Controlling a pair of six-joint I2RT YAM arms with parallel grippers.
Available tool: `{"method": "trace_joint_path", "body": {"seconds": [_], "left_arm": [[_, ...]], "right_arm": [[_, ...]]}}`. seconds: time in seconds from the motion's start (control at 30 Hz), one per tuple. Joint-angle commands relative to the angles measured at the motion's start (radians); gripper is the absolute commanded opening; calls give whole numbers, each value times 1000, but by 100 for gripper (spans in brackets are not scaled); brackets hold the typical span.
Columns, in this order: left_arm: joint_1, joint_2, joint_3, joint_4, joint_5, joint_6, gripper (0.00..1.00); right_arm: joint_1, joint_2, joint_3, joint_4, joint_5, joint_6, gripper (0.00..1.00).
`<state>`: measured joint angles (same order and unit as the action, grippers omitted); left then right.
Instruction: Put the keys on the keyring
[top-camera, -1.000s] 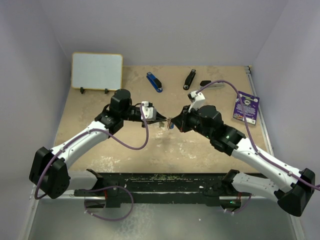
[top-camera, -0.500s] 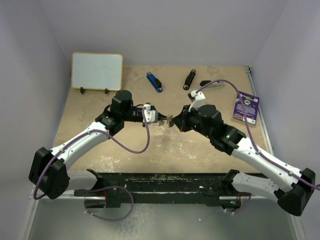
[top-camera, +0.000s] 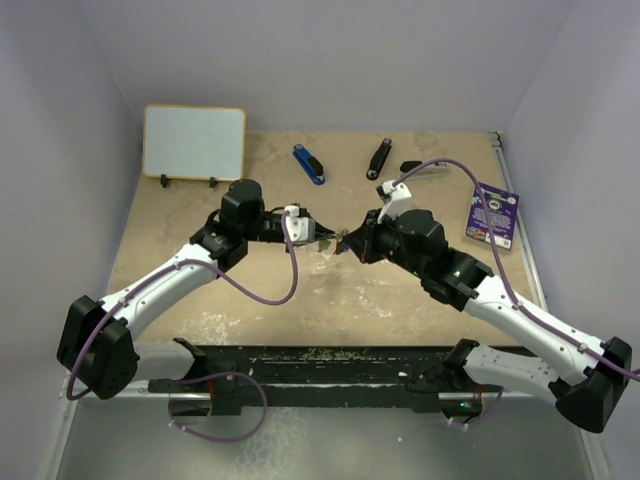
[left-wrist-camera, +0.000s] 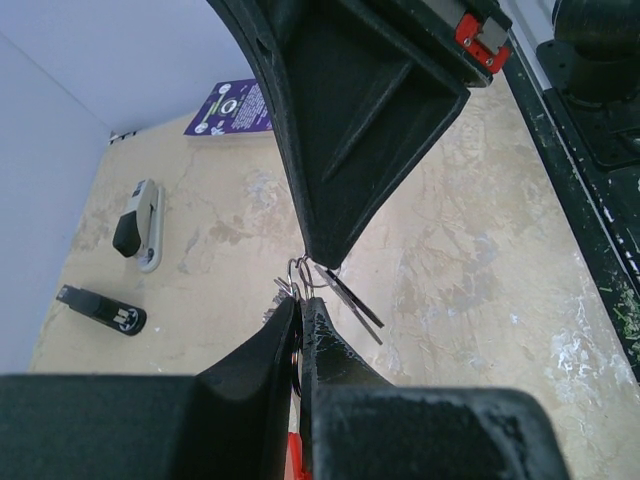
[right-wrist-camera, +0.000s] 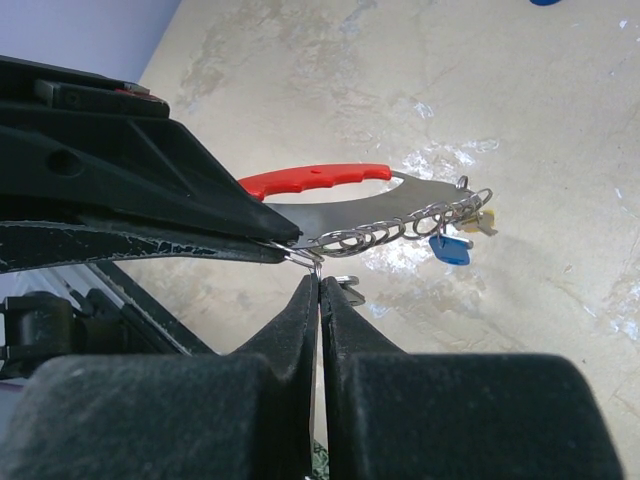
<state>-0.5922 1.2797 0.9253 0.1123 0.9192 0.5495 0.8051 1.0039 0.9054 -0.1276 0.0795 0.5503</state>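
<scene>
Keyring (right-wrist-camera: 380, 210) hangs clamped in the left gripper (left-wrist-camera: 300, 305) above the table (top-camera: 400, 300). Beside it, the right gripper (right-wrist-camera: 318, 280) pinches 1 thin silver ring of it (left-wrist-camera: 352, 300).

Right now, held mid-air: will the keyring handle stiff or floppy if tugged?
Likely floppy: the keyring has a linked chain looping round to the red fob. Probably light: thin wire, small parts. The blue tag dangles, so expect swinging.
</scene>
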Motion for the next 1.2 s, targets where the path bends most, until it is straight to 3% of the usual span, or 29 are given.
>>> {"method": "trace_joint_path", "body": {"seconds": [0.0,0.4,0.57,0.9,1.17], "left_arm": [[-4,-50,22,131,54,-56,4],[-4,-55,3,253,66,-161,4],[-4,-57,-5,256,70,-176,3],[-1,-56,-13,249,82,-193,4],[0,-43,-15,312,143,-346,3]], "right_arm": [[3,-13,5,42,-8,6,0],[3,-34,-58,117,-51,60,0],[3,-77,-71,113,-57,48,20],[3,-255,-103,77,-48,-68,25],[3,-330,-206,313,-43,-121,34]]}}
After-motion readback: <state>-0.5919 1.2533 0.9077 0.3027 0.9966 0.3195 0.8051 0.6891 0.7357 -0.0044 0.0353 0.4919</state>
